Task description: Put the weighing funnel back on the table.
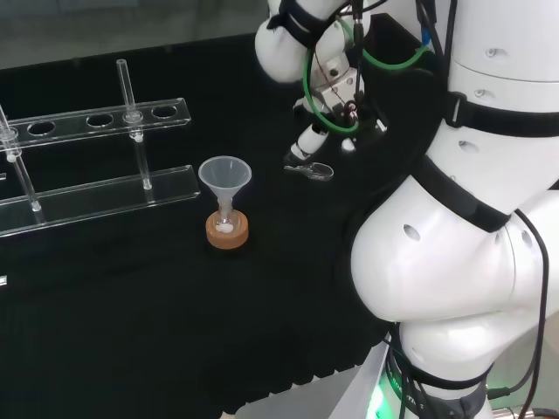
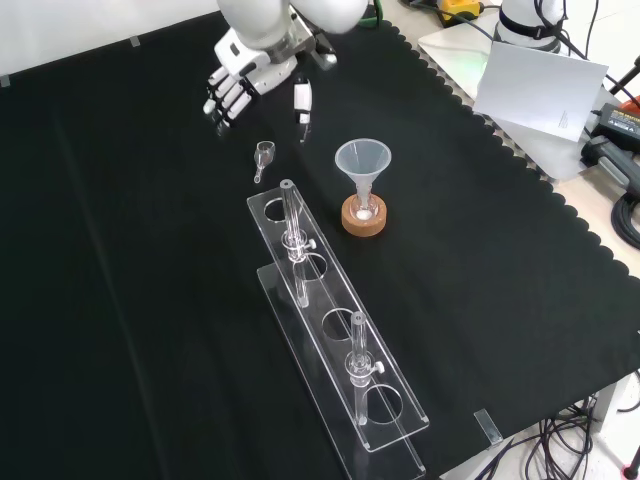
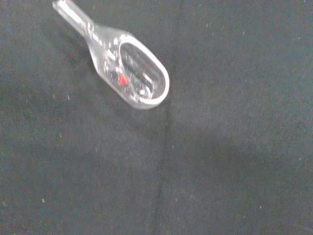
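clear glossy weighing funnel point(image 3: 129, 73); matt black cloth point(image 3: 220, 161); cork ring point(image 2: 363, 219).

Your weighing funnel point(image 1: 313, 170) lies flat on the black cloth point(image 1: 131, 305), at two o'clock from the funnel point(image 1: 224, 175), which stands in its small flask point(image 1: 226, 224) on the cork ring point(image 1: 212, 232). The hand point(image 1: 308, 141) hangs at its twelve o'clock, a straight finger pointing down. You'll see the clear rack point(image 1: 96, 188) at the funnel's nine o'clock.
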Tool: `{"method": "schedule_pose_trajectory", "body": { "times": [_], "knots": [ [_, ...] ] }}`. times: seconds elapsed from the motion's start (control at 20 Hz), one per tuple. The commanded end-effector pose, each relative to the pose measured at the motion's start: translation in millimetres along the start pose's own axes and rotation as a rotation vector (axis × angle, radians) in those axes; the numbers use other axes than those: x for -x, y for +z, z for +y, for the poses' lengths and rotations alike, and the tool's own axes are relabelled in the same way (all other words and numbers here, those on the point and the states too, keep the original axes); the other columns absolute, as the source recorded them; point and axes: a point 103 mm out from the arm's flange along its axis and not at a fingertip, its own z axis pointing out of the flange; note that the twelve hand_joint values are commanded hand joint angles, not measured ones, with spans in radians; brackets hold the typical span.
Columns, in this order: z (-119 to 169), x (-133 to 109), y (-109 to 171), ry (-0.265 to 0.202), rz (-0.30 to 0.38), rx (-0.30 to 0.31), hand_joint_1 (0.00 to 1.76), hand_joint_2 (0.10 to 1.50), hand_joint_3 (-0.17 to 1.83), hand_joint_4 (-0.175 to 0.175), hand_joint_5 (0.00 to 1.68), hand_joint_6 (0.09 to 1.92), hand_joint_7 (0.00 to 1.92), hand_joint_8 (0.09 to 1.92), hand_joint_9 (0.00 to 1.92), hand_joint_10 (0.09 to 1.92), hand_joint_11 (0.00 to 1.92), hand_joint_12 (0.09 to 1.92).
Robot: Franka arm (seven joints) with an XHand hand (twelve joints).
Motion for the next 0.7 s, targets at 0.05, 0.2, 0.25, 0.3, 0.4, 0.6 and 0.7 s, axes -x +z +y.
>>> {"method": "schedule_pose_trajectory", "body": {
  "times": [0.05,0.2,0.25,0.3,0.4,0.6,0.7],
  "knots": [
    [-5.1,10.4,-35.0,0.038,0.047,0.009,0.3,0.65,0.12,0.041,0.09,0.09,0.26,0.09,0.13,0.09,0.0,1.02],
    [-7.8,13.4,-60.5,0.058,0.094,0.043,0.28,0.65,0.1,0.036,0.03,0.09,0.2,0.09,0.09,0.09,0.0,0.93],
    [-10.2,14.1,-69.8,0.062,0.109,0.053,0.28,0.65,0.09,0.035,0.01,0.09,0.18,0.09,0.06,0.09,0.0,0.88],
    [-11.6,14.3,-74.0,0.064,0.113,0.053,0.27,0.66,0.08,0.034,0.01,0.09,0.16,0.09,0.04,0.09,0.0,0.82],
    [-15.2,14.1,-78.8,0.066,0.122,0.053,0.25,0.66,0.06,0.035,0.0,0.09,0.12,0.09,0.01,0.09,0.0,0.7],
    [-21.9,10.2,-83.2,0.061,0.12,0.051,0.24,0.66,0.04,0.039,0.0,0.09,0.09,0.09,0.0,0.09,0.0,0.59],
    [-24.1,7.0,-85.8,0.056,0.12,0.05,0.24,0.66,0.04,0.04,0.0,0.09,0.08,0.09,0.0,0.09,0.0,0.58]
  ]
}}
